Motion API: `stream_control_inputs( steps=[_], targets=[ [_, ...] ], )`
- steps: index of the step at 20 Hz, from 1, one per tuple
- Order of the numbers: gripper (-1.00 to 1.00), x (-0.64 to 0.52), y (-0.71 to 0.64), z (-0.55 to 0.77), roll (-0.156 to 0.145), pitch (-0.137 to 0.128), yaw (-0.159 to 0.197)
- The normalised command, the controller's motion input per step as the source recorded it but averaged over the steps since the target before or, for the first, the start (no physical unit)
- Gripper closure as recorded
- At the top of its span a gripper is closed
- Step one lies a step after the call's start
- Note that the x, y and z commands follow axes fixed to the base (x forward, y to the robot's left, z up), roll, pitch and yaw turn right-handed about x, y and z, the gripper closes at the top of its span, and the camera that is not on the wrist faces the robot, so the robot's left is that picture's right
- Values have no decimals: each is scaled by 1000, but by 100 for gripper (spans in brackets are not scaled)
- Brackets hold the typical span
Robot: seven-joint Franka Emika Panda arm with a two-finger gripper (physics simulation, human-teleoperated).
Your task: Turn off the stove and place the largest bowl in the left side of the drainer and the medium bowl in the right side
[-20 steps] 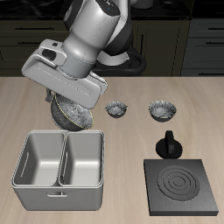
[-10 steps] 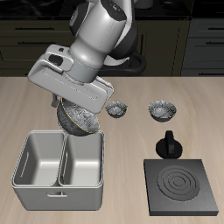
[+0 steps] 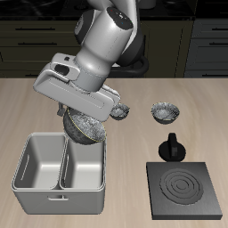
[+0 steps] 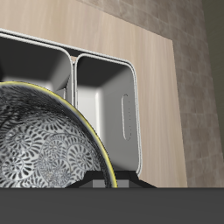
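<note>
My gripper point(image 3: 85, 118) is shut on the largest bowl point(image 3: 87, 129), a shiny speckled metal bowl held tilted on its side. It hangs just above the back rim of the drainer point(image 3: 61, 189), over the compartment nearer the stove. In the wrist view the bowl point(image 4: 44, 149) fills the foreground, with the drainer point(image 4: 131, 114) and its two deep compartments behind it. The medium bowl point(image 3: 165, 111) rests on the table farther back. The stove point(image 3: 184, 189) sits near the front edge with a dark burner, its black knob point(image 3: 171, 147) just behind it.
The smallest bowl point(image 3: 118, 111) stands on the table beside my arm, between the held bowl and the medium bowl. Dark cabinets line the back behind the wooden tabletop point(image 3: 205, 134).
My arm has carried the largest bowl toward the table's front and toward the stove side, lowering it from behind the drainer to just over its back rim.
</note>
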Motion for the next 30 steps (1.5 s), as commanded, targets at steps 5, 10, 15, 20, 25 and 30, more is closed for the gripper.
stream_control_inputs(
  steps=[5, 10, 15, 20, 25, 30],
  targets=[
    [100, -8, -74, -90, -30, 10, 7],
    [100, 32, -103, -121, -23, 18, -4],
    [100, 116, -8, -78, -6, 12, 31],
    [-100, 133, 182, -124, 61, 2, 50],
    [-100, 73, 135, -125, 48, 11, 22],
    [-100, 2, 121, 15, 28, -5, 15]
  ],
)
